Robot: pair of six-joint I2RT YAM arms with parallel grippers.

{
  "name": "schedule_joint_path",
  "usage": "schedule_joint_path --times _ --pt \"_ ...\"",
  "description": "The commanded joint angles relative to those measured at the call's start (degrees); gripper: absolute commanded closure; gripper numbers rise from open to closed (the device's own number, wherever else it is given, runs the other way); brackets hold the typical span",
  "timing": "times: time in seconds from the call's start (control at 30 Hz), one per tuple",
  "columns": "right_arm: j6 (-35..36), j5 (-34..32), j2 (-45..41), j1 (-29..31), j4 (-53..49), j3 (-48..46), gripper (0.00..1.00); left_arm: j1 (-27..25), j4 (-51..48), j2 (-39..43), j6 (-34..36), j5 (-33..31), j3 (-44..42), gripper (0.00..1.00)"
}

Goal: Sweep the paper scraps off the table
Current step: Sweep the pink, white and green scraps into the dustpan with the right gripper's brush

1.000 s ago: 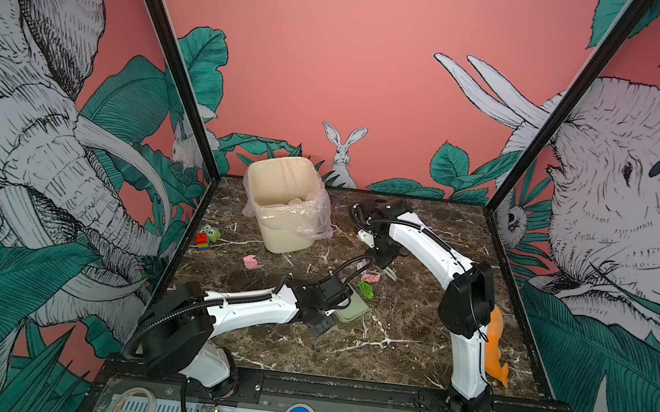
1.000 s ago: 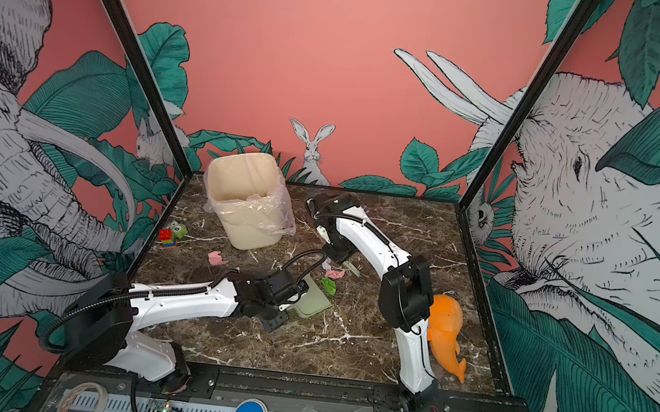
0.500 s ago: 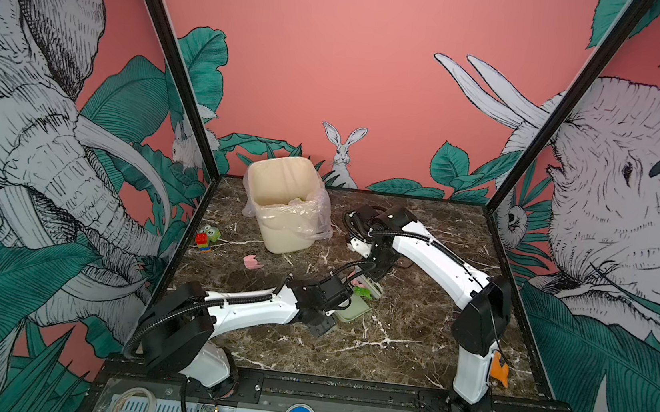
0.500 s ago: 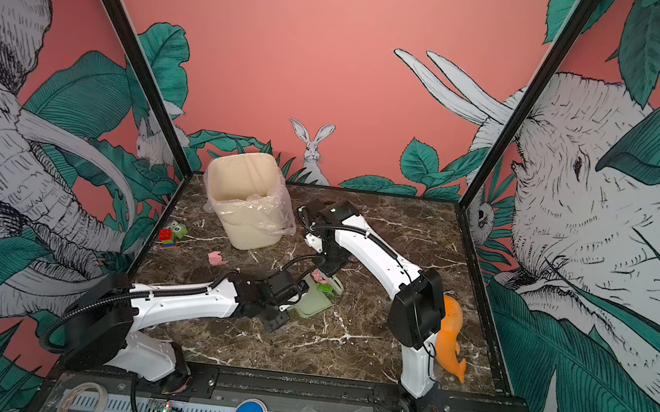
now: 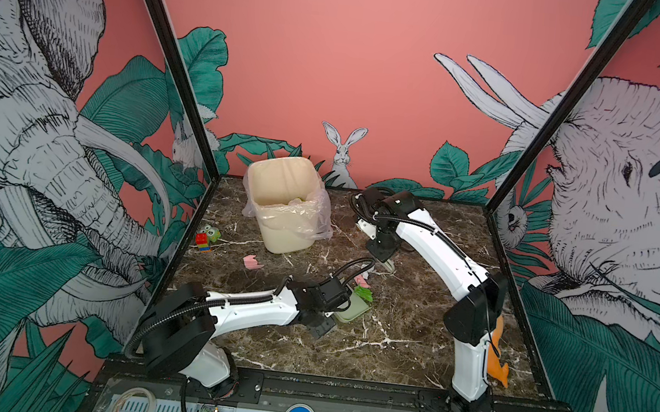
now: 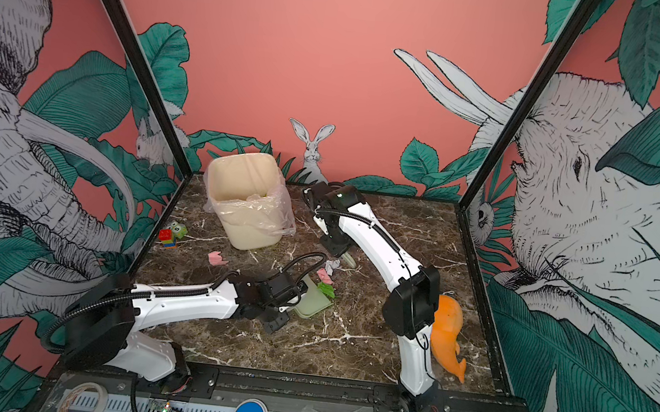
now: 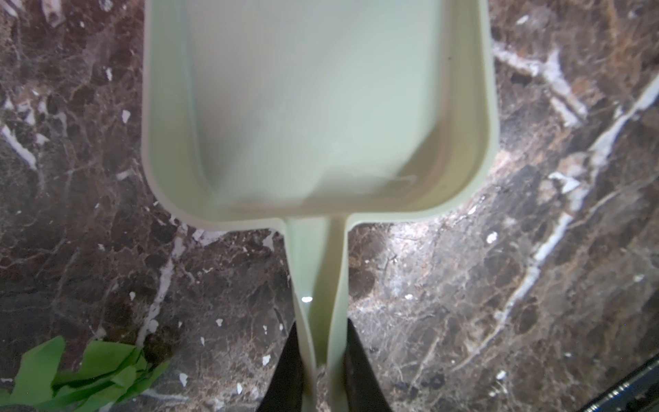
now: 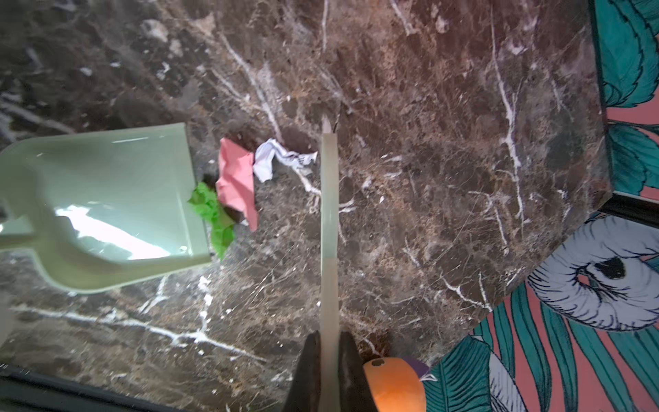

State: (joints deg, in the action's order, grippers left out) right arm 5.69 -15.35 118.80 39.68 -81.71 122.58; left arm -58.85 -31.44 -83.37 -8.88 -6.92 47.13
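**Colleague:** How many scraps do you count?

**Me:** Four on my dark brown, white-veined marble-pattern tabletop (image 5: 410, 341). Three are bunched together: one bright green crumpled paper scrap (image 8: 214, 214), one pale pink creased paper scrap (image 8: 237, 182) and one white crumpled paper scrap (image 8: 267, 160). The fourth, a lone pale pink torn scrap (image 5: 252, 262), lies well apart from them. It sits just in front of the gap between the red-and-green toy blocks (image 5: 206, 238) and the cream plastic bin lined with a clear bag (image 5: 283, 235).

**Colleague:** Where is the bunch?

**Me:** Between my two tools. The green one touches the open lip of the one pale green plastic dustpan (image 8: 107, 185), and the pink one overlaps the green. The white one touches the pink and ends just beside the one thin pale green sweeping blade (image 8: 328, 214), which I see edge-on.

**Colleague:** And the fingers?

**Me:** Both pairs are gripping. My left fingers (image 7: 285, 381) are clamped on the dustpan's narrow handle, one finger on each side, and the pan rests on the marble. My right fingers (image 8: 306, 371) are pressed together on the blade's near end.

**Colleague:** Anything else on there?

**Me:** One bin near the back wall and one stack of blocks by the left edge. There is also one orange fish-shaped toy (image 6: 446, 332) at the right, partly behind my right arm in both top views.
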Motion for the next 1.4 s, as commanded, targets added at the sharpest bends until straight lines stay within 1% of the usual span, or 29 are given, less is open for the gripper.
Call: schedule_joint_path --times 0.0,0.1,0.23,0.5,0.67,0.8,0.87,0.93,1.0,1.13,1.27,1.37 --pt "1.6 -3.2 4.8 -0.1 -2.1 3.4 1.00 -0.1 -0.3 -0.4 -1.7 -1.0 -0.6 0.88" --pt "1.8 -2.7 7.3 -0.1 -2.7 5.5 1.00 -0.1 0.1 -0.6 -1.7 -1.2 -0.7 0.88" --pt "1.9 -0.1 7.2 0.2 -3.1 4.8 1.00 -0.1 0.3 -0.7 -1.5 -1.3 -0.7 0.88" --pt "-0.1 10.1 2.5 1.9 -4.6 -1.1 1.00 -0.1 1.2 -0.7 -1.0 -1.3 -1.0 0.88" --pt "-2.4 16.1 -1.9 3.4 -2.3 -5.5 1.00 -0.1 1.4 -0.7 -1.1 -1.1 -1.1 0.88" --pt "-3.2 18.6 -4.0 5.3 -1.5 -7.3 1.00 -0.1 1.5 -0.8 -0.9 -1.2 -1.1 0.88" --pt "-3.1 18.6 -4.6 5.8 -2.4 -7.3 1.00 -0.1 1.4 -0.7 -0.9 -1.3 -1.1 0.88" --pt "-3.1 16.9 -5.2 6.0 -3.4 -7.2 1.00 -0.1 1.5 -0.7 -0.9 -1.2 -1.2 0.88" --pt "-3.1 12.1 -6.1 5.6 -3.5 -7.1 1.00 -0.1 1.4 -0.7 -0.9 -1.3 -1.3 0.88" --pt "-3.2 7.8 -6.0 3.1 -3.5 -5.0 1.00 -0.1 1.6 -0.7 -0.9 -1.3 -1.4 0.88" --pt "-1.7 4.1 -2.5 1.7 -2.9 -3.1 1.00 -0.1 1.8 -1.1 -0.9 -1.3 -1.4 0.88" --pt "-0.6 3.4 1.0 1.7 -2.2 -1.2 1.00 -0.1 2.0 -1.3 -0.9 -1.2 -1.3 0.88"
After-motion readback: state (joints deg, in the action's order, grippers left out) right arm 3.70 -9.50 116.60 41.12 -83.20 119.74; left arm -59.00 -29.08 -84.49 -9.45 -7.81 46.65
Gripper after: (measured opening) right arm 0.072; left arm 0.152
